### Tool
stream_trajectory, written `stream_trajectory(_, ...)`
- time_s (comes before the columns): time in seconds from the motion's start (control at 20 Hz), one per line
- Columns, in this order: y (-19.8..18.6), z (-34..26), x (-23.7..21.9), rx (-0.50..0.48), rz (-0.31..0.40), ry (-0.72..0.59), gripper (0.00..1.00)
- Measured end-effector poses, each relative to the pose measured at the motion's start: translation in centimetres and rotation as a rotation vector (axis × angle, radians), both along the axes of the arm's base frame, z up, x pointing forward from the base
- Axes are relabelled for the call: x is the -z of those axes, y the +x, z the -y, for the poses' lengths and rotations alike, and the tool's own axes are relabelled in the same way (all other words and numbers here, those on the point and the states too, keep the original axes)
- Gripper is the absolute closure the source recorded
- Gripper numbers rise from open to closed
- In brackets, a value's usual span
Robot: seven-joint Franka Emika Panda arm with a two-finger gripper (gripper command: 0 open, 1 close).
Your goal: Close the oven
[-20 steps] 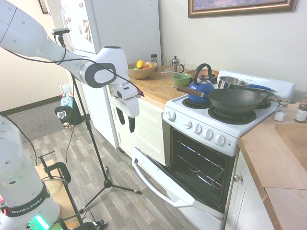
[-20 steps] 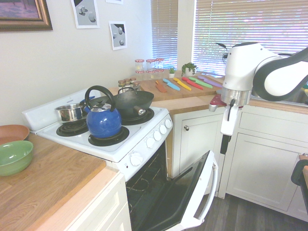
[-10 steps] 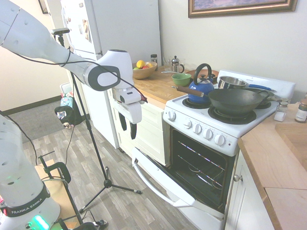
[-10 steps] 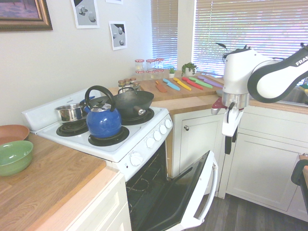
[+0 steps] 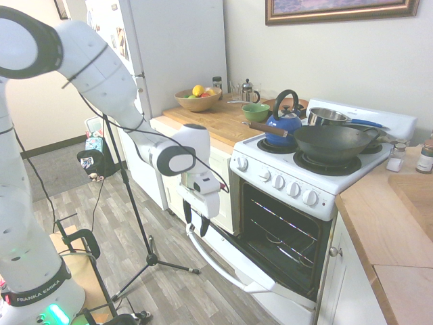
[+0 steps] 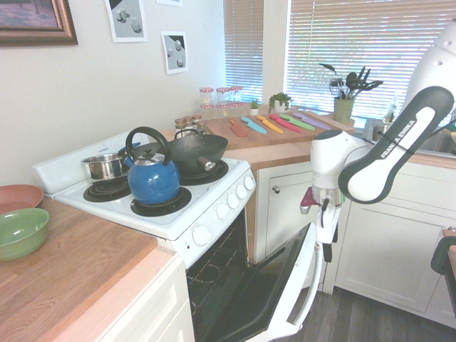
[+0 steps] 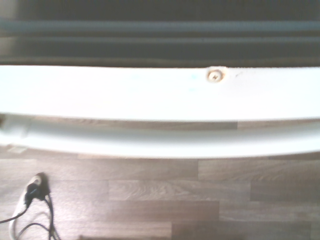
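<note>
Oven point(image 5: 284, 223) open, fingers point(image 5: 205, 225) at its door

Your fingers are spread, pointing down at the far-left end of the door point(image 5: 233, 261) in the first exterior view — nothing shows between them. The oven stands between two stretches of wooden worktop point(image 6: 78, 271), its door tilted partway down. You have the blue kettle point(image 6: 154, 182) and the wok point(image 6: 197, 152) on top, both on burners.

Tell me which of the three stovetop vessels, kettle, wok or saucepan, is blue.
The kettle is the blue one, with a black arched handle; the wok is dark and the saucepan bare metal.
</note>
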State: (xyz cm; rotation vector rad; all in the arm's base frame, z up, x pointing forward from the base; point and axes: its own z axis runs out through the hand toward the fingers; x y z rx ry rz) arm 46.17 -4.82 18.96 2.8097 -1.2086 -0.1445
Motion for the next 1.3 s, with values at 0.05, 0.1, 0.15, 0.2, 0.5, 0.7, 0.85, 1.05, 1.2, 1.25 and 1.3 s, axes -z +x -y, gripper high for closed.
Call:
stream_trajectory(0.05, 0.4, 0.3, 0.7, 0.003, -0.004, -0.003, 0.0)
stream_trajectory(0.1, 0.7, 0.6, 1.4, 0.009, -0.012, -0.005, 0.0)
stream_trajectory(0.15, 1.0, 0.8, 2.0, 0.013, -0.02, -0.005, 0.0)
stream_trajectory(0.2, 1.3, 0.9, 2.7, 0.018, -0.03, -0.005, 0.0)
stream_trajectory(0.5, 0.8, 0.5, 6.3, -0.013, -0.108, 0.008, 0.0)
stream_trajectory(0.7, 0.5, 0.0, 7.4, -0.032, -0.122, 0.021, 0.0)
stream_trajectory(0.85, 0.8, -0.6, 8.6, -0.039, -0.11, 0.03, 0.0)
stream_trajectory(1.05, 2.2, -2.3, 11.0, -0.041, -0.078, 0.037, 0.0)
stream_trajectory(1.2, 4.1, -2.7, 12.2, -0.029, -0.041, 0.036, 0.0)
stream_trajectory(1.25, 4.8, -2.5, 12.4, -0.023, -0.019, 0.031, 0.0)
stream_trajectory(1.3, 5.2, -2.3, 12.6, -0.01, -0.009, 0.024, 0.0)
